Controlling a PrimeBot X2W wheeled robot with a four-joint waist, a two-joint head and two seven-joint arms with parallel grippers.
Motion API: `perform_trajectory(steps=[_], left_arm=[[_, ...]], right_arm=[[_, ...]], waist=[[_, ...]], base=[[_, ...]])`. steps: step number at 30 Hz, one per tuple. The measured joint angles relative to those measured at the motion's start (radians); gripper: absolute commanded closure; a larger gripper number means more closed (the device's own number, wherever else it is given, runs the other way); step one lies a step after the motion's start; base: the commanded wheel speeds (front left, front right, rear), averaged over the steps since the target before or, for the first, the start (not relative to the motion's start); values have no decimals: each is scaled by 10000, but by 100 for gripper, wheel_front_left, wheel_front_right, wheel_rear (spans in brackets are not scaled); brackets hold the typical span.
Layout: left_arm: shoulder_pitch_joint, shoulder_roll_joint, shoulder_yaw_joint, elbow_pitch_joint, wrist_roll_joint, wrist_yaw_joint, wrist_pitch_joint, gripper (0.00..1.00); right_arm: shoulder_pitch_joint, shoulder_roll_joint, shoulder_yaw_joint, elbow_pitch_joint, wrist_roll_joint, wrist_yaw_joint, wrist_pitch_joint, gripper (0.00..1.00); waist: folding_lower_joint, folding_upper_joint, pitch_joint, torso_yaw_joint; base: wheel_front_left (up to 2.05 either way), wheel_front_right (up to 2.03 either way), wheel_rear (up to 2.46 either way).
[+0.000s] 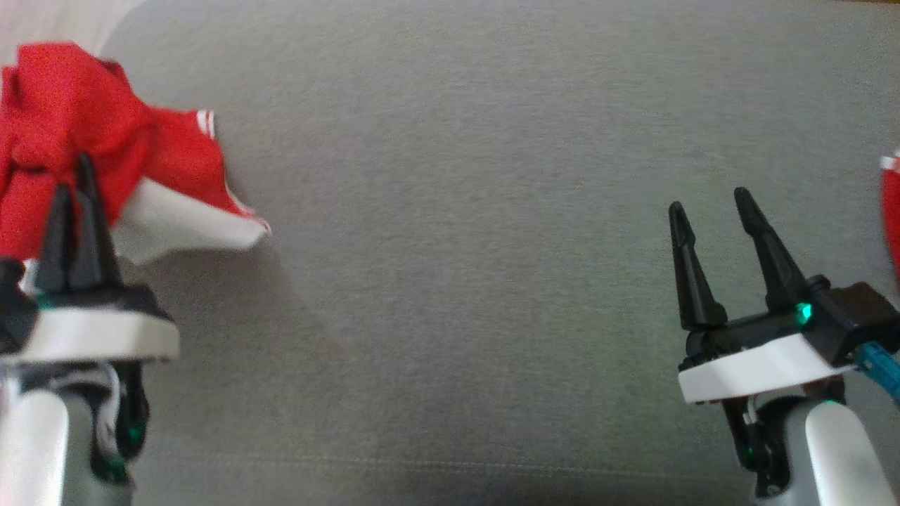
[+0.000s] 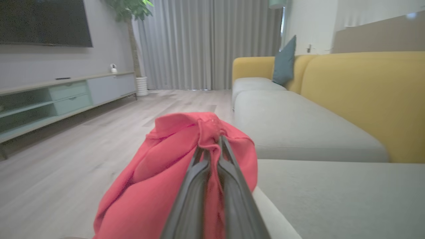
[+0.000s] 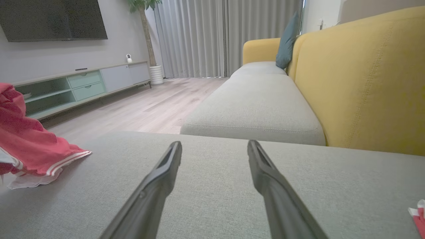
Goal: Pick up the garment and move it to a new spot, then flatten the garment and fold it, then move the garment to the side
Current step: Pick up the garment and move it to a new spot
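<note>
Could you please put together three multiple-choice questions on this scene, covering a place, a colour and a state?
1. Where is the red garment? A at the left edge of the grey cushion B at its centre C on the TV shelf
2. The sofa backrest is: A blue B yellow C black
3. The right gripper is: A shut on cloth B shut empty C open
Answers: 1 A, it bunches at the left gripper, which is shut on it; 2 B, the right wrist view shows yellow; 3 C, its fingers stand apart.

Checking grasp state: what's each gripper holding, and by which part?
Left gripper pinches a gathered fold of the red garment, which hangs bunched from it. Right gripper: jaws open, holding nothing.
</note>
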Motion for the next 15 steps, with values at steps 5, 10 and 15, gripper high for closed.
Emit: perform_trajectory(steps=[5, 10, 15], left_arm=[[1205, -249, -184, -1340, -199, 286, 529, 100], [1220, -311, -1118, -1526, -169, -82, 846, 100], [33, -462, -2383, -828, 107, -849, 1076, 100]], right_arm=[[139, 25, 174, 113, 370, 0, -253, 0], [134, 36, 228, 274, 656, 0, -504, 0], [130, 48, 468, 360, 771, 0, -612, 0]], waist=[[0, 0, -218, -746], [0, 0, -179, -1750], [0, 0, -68, -2613]], base=[[0, 0, 0], [0, 0, 0], [0, 0, 0]])
